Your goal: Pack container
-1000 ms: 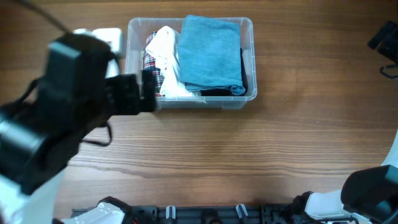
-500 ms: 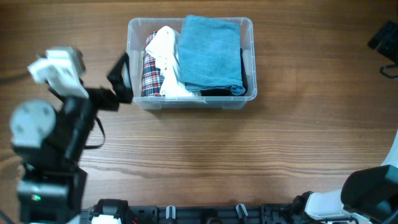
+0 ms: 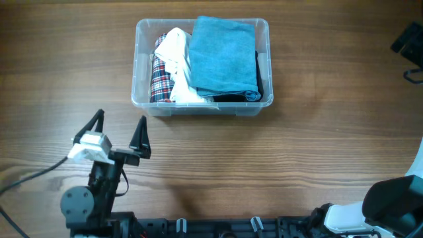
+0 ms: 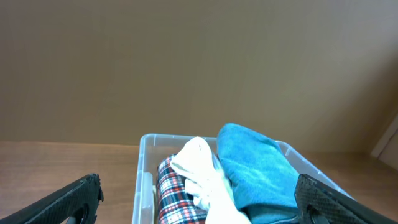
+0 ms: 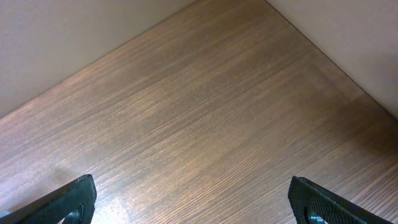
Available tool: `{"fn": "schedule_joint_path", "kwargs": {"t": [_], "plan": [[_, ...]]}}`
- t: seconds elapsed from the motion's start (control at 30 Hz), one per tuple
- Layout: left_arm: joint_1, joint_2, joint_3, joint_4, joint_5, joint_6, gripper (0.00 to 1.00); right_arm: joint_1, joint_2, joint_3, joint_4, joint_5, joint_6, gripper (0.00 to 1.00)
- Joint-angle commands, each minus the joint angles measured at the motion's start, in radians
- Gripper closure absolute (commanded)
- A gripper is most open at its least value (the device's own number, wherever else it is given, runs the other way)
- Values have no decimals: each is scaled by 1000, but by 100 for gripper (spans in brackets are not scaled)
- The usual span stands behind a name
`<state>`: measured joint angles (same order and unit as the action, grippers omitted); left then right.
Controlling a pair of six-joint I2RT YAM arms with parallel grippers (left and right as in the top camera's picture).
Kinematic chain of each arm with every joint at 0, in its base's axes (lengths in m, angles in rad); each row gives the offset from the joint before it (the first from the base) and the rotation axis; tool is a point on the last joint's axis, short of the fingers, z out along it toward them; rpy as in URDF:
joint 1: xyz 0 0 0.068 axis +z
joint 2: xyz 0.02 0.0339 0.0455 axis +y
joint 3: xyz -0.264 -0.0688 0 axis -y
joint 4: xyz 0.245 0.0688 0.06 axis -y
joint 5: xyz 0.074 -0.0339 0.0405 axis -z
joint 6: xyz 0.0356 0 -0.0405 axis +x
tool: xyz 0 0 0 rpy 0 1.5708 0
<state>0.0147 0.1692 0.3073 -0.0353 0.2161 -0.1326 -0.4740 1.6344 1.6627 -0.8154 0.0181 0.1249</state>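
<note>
**End effectors both open; filled container sits toward the desk's far edge**

Left end effector (image 3: 121, 116) hovers over the near-left part of the desk (image 3: 297, 152), close to the near edge. Its two dark fingers (image 3: 141, 129) are spread wide with nothing between them, and they point toward the far edge. It is well apart from the container (image 3: 140, 66). A thin cable (image 3: 33, 177) trails from the arm toward the left edge.

The clear container rests flat near the far edge, a little left of the desk's middle, with its long sides parallel to that edge. A folded blue cloth (image 3: 223, 56) lies on top and covers its right half. A dark garment (image 3: 231, 98) shows beneath the blue cloth along the near side. A crumpled white garment (image 3: 177, 53) sits just left of the blue cloth, touching it. A red, white and dark plaid piece (image 3: 158, 76) is tucked against the left wall.

The right end effector (image 5: 196, 200) is only partly seen in the overhead view. Its fingers are wide apart, holding nothing, over bare wood near a corner of the desk.

The right end effector hovers at the right edge, cut off by the frame.
</note>
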Motion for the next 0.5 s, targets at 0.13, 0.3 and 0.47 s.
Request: {"fn": "schedule_joint_path", "kwargs": {"t": [0.13, 0.3, 0.47], "plan": [[10, -150, -152, 20, 21, -36, 0, 2, 11, -2, 0, -16, -18, 0], [10, -167, -213, 51, 16, -66, 0, 2, 11, -2, 0, -16, -18, 0], [10, -167, -259, 40, -54, -135, 0, 2, 11, -2, 0, -16, -18, 0]]}}
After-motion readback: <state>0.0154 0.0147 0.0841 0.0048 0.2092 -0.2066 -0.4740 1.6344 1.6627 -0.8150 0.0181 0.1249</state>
